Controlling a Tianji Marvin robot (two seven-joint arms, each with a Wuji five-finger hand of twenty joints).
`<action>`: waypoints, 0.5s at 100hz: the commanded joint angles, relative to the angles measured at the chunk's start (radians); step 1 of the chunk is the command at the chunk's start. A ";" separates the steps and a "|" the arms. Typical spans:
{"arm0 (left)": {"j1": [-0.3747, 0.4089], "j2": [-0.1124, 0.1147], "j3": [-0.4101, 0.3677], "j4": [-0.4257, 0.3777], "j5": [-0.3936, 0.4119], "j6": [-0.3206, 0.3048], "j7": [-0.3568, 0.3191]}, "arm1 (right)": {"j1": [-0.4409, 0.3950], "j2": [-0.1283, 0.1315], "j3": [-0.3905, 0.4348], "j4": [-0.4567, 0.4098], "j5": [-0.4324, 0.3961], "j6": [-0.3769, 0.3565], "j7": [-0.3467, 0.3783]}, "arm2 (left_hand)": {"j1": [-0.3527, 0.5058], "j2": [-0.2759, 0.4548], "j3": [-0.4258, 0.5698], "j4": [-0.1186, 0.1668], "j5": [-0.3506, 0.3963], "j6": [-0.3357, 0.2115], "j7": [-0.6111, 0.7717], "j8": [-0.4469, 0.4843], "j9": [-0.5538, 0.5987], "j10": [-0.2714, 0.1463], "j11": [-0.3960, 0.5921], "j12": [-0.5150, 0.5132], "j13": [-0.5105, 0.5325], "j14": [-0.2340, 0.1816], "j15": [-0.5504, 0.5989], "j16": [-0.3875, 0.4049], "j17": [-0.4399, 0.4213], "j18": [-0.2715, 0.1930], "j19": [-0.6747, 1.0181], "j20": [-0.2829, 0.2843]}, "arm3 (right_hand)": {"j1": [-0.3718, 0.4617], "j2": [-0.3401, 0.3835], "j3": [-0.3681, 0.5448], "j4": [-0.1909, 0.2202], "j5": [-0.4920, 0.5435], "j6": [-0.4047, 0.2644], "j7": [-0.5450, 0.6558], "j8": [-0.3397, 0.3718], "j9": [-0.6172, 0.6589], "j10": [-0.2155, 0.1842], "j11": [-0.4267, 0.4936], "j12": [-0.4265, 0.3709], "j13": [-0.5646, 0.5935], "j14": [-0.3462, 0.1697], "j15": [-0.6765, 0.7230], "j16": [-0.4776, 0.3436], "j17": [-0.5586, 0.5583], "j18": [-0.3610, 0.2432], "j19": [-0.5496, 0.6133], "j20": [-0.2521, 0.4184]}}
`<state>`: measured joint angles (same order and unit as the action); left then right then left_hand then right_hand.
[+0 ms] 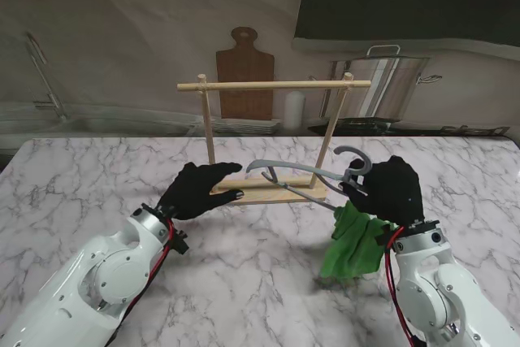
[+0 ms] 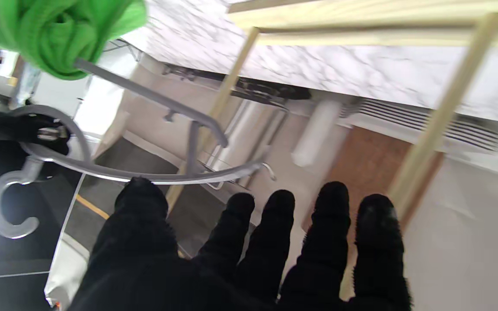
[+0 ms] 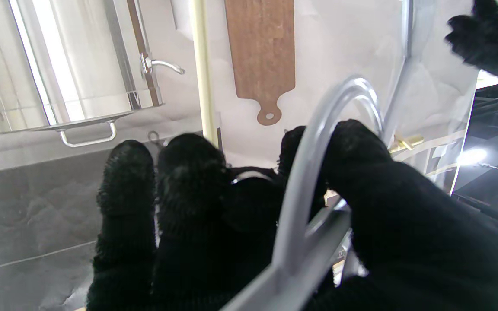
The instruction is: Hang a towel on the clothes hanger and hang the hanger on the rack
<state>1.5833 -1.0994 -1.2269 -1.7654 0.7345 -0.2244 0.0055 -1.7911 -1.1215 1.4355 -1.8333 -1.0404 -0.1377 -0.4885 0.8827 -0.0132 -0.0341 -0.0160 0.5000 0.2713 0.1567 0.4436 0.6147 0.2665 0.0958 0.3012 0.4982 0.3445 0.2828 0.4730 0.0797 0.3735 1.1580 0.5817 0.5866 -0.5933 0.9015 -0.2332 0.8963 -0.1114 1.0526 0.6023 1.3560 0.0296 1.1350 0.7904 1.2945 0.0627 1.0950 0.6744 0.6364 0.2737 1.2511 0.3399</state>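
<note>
A grey plastic hanger [image 1: 305,178] is held up in front of the wooden rack [image 1: 275,84], its hook [image 1: 355,156] at my right hand [image 1: 390,188], which is shut on it. A green towel [image 1: 352,241] hangs bunched from the hanger's lower bar beneath that hand. My left hand [image 1: 199,188] is open, fingers spread, just left of the hanger's free end and not touching it. The left wrist view shows the hanger [image 2: 154,172], the towel [image 2: 59,34] and the rack's posts [image 2: 439,116]. In the right wrist view the hook [image 3: 318,172] runs between thumb and fingers.
The rack's base [image 1: 272,193] lies on the marble table [image 1: 97,176], between my two hands. Behind the table is a backdrop printed with a wooden cutting board [image 1: 244,79], a white roll [image 1: 294,109] and a steel pot [image 1: 386,83].
</note>
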 commanded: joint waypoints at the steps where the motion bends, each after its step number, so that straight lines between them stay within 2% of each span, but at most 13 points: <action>1: 0.013 0.015 -0.023 0.009 0.018 0.013 -0.006 | 0.018 0.001 -0.003 -0.016 -0.009 0.019 -0.004 | 0.032 0.048 -0.002 -0.001 0.048 -0.017 0.032 0.036 0.043 -0.016 0.018 0.029 0.028 -0.014 0.025 0.033 0.012 0.012 -0.409 0.042 | 0.040 0.027 0.033 -0.024 0.015 0.023 0.017 -0.004 0.063 0.035 0.027 -0.002 0.027 -0.058 0.057 0.011 0.015 0.015 0.031 0.022; 20: 0.035 0.018 -0.083 0.037 0.062 0.052 0.000 | 0.064 -0.001 -0.046 -0.024 -0.013 0.096 0.003 | 0.041 0.056 -0.001 -0.001 0.096 -0.019 0.056 0.071 0.071 -0.015 0.029 0.045 0.047 -0.006 0.038 0.049 0.046 -0.002 -0.320 0.071 | 0.031 0.013 0.047 -0.024 0.042 0.050 0.021 -0.021 0.098 0.028 0.047 -0.001 0.026 -0.062 0.122 0.019 0.041 0.019 0.057 0.025; 34: 0.034 0.021 -0.094 0.067 0.080 0.082 -0.010 | 0.102 -0.005 -0.089 -0.020 -0.006 0.159 0.017 | 0.043 0.059 -0.002 -0.001 0.104 -0.021 0.058 0.079 0.061 -0.012 0.024 0.044 0.041 -0.006 0.036 0.049 0.041 -0.002 -0.310 0.069 | 0.032 -0.001 0.053 -0.022 0.055 0.058 0.018 -0.030 0.100 0.030 0.064 0.002 0.026 -0.062 0.142 0.020 0.053 0.027 0.067 0.024; 50: 0.036 0.026 -0.098 0.082 0.103 0.107 -0.024 | 0.152 -0.007 -0.141 -0.008 -0.014 0.232 0.022 | 0.044 0.059 -0.002 -0.001 0.111 -0.022 0.060 0.086 0.066 -0.010 0.024 0.045 0.047 -0.003 0.040 0.052 0.048 -0.006 -0.292 0.071 | 0.022 -0.022 0.078 -0.009 0.081 0.074 0.015 -0.048 0.100 0.021 0.134 0.014 0.025 -0.068 0.209 0.035 0.090 0.017 0.095 0.017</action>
<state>1.6142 -1.0802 -1.3213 -1.6926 0.8211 -0.1263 0.0079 -1.6603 -1.1184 1.3006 -1.8422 -1.0416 0.0858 -0.4693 0.9039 0.0005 -0.0341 -0.0160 0.5885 0.2647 0.2045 0.5162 0.6794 0.2605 0.1216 0.3369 0.5349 0.3445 0.3174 0.5076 0.1286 0.3732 1.1580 0.6283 0.5866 -0.5973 0.9145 -0.2332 0.9530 -0.0640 1.0544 0.5770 1.3910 0.0185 1.1891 0.7925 1.2989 0.0620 1.2463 0.6757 0.7019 0.2768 1.3092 0.3505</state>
